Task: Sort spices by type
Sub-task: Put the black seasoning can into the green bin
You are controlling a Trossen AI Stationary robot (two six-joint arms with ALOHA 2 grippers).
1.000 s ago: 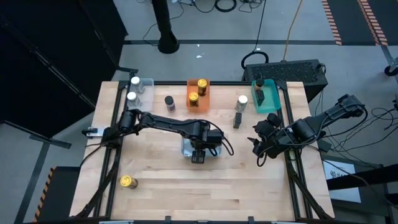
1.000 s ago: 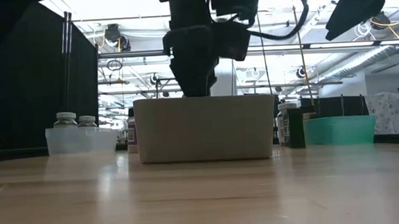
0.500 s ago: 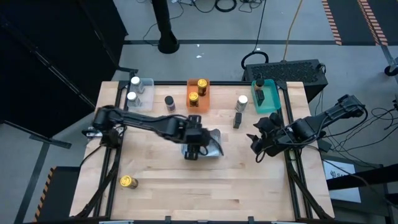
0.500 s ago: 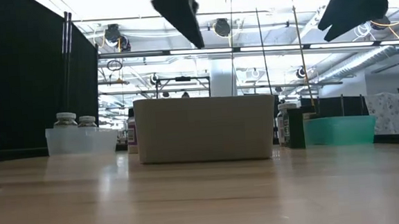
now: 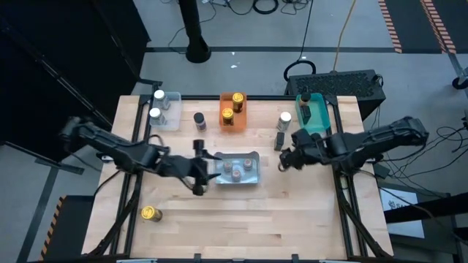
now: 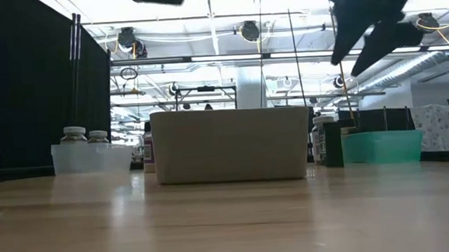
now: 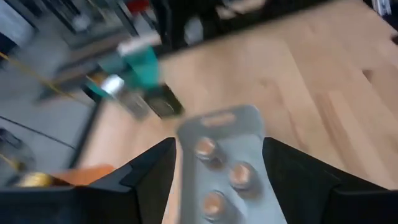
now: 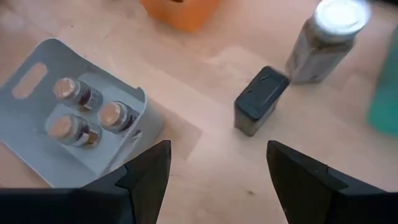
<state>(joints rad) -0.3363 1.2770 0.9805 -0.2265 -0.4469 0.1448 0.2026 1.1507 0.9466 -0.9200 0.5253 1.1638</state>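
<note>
Hovering just to the nine o'clock side of the grey bin [image 5: 238,170] at the table's middle, the left gripper [image 5: 197,172] has its fingers spread with nothing between them; in its wrist view the two dark fingers frame the bin, apart from it. Three brown-lidded jars [image 5: 236,169] stand upright inside that bin, clustered together, and show clearly from the right wrist camera [image 8: 87,113].

The right gripper [image 5: 287,158] hangs above the table at three o'clock from the grey bin, its fingers also spread and holding nothing. Just beyond it are a black-lidded jar [image 5: 278,141], standing upright on the wood, and a white-lidded jar [image 5: 284,120] standing upright right beside it toward twelve o'clock.

Along the far edge, from nine o'clock round to three: a clear bin [image 5: 167,111] with two white-lidded jars [image 5: 156,104], a lone dark-lidded jar [image 5: 199,120] on the bare wood, an orange bin [image 5: 232,111] with two gold-lidded jars [image 5: 232,106], and a teal bin [image 5: 314,114] holding a dark jar [image 5: 304,110]. A single gold-lidded jar [image 5: 150,213] sits by itself near the table's seven o'clock corner, well apart from everything else.

In the low view the grey bin [image 6: 229,144] stands in the middle, with the left arm raised above it and the right arm raised off to its right.
</note>
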